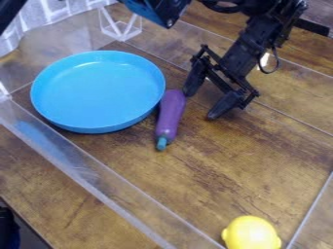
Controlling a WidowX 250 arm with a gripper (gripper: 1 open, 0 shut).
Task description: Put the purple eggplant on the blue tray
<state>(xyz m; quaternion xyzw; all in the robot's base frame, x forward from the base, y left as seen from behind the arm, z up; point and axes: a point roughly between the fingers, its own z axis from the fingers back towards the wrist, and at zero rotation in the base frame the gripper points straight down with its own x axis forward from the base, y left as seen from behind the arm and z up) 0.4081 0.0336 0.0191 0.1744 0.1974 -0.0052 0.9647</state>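
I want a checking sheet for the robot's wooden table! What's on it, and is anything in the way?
Surface: brown wooden table with dark seam lines.
Job's things: slim purple toy eggplant with a teal tip, lying on the wood beside the large round blue plastic tray, not in it.
Clutter: round yellow toy lemon near the bottom edge, away from the eggplant.
Gripper: black robot gripper low beside the eggplant, nothing seen held.
Cables: thin dark loop by the arm.
Surroundings: clear see-through wall along the left side.
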